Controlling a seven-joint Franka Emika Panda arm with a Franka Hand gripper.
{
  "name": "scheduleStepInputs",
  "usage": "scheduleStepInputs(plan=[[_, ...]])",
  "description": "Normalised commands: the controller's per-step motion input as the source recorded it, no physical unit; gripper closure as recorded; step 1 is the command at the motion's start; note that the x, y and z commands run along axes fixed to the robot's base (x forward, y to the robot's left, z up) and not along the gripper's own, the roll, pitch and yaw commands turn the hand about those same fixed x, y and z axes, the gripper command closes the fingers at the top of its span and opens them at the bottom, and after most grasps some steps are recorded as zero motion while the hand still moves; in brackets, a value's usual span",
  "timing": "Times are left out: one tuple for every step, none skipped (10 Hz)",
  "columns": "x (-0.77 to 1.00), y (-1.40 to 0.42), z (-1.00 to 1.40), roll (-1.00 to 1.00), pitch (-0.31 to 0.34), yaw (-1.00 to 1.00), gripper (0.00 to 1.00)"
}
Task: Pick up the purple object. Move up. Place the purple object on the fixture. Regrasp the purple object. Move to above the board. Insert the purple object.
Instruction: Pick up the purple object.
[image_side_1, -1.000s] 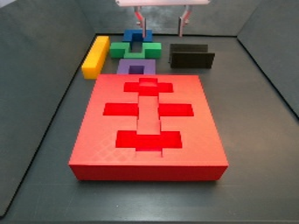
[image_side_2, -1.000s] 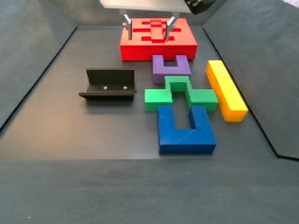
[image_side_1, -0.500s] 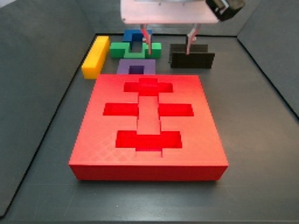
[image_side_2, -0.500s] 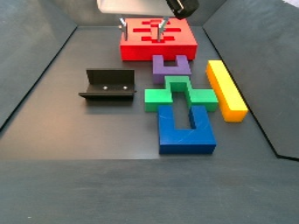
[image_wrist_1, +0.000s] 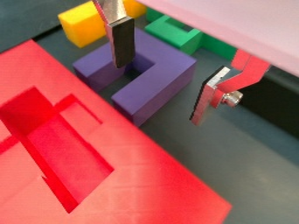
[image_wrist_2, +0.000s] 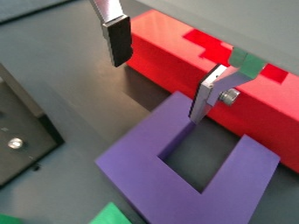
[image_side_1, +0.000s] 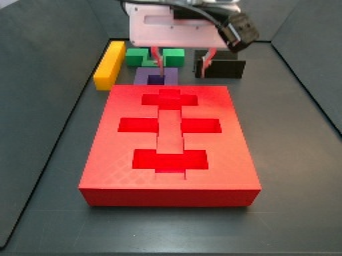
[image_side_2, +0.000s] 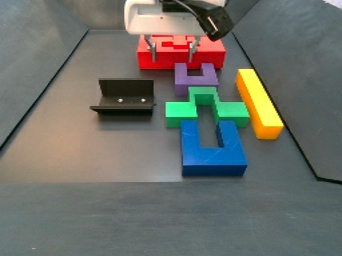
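Note:
The purple object (image_wrist_1: 140, 79) (image_wrist_2: 158, 171) is a U-shaped block lying flat on the floor between the red board (image_side_1: 167, 140) (image_side_2: 174, 57) and the green and blue blocks (image_side_2: 203, 110). Its prongs point at the board in a side view (image_side_2: 198, 78). My gripper (image_side_1: 181, 58) (image_side_2: 178, 46) (image_wrist_1: 166, 72) (image_wrist_2: 162, 70) hangs open just above the block's board end. In a wrist view one finger (image_wrist_1: 121, 39) shows over the slot and the other finger (image_wrist_1: 208, 96) outside a prong. Nothing is held. The fixture (image_side_1: 222, 68) (image_side_2: 123, 98) (image_wrist_2: 17, 122) stands beside the block with nothing on it.
A yellow bar (image_side_2: 258, 100) (image_side_1: 110, 63) lies along the far side of the row of blocks. The green piece (image_side_1: 138, 55) (image_wrist_1: 176, 33) sits end to end with a blue U-shaped block right behind the purple block. Dark walls enclose the floor.
The gripper has come down from the top of the side views to just over the purple block. Its fingers stay apart, and no block has moved.

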Motion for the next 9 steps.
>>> scheduleStepInputs(plan=[[0.00, -0.14, -0.34, 0.14, 0.001, 0.00, 0.00], [-0.05, -0.10, -0.30, 0.11, 0.000, -0.04, 0.00], [-0.20, -0.04, -0.23, 0.12, 0.000, -0.02, 0.00], [-0.24, 0.00, -0.20, 0.09, 0.000, -0.03, 0.00], [-0.21, 0.00, -0.21, 0.08, 0.000, 0.00, 0.00], [-0.15, 0.00, -0.22, 0.09, 0.000, 0.00, 0.00], [-0.11, 0.00, -0.27, 0.10, 0.000, 0.00, 0.00], [0.00, 0.00, -0.24, 0.09, 0.000, 0.00, 0.00], [-0.04, -0.07, -0.09, 0.05, 0.000, 0.00, 0.00]])
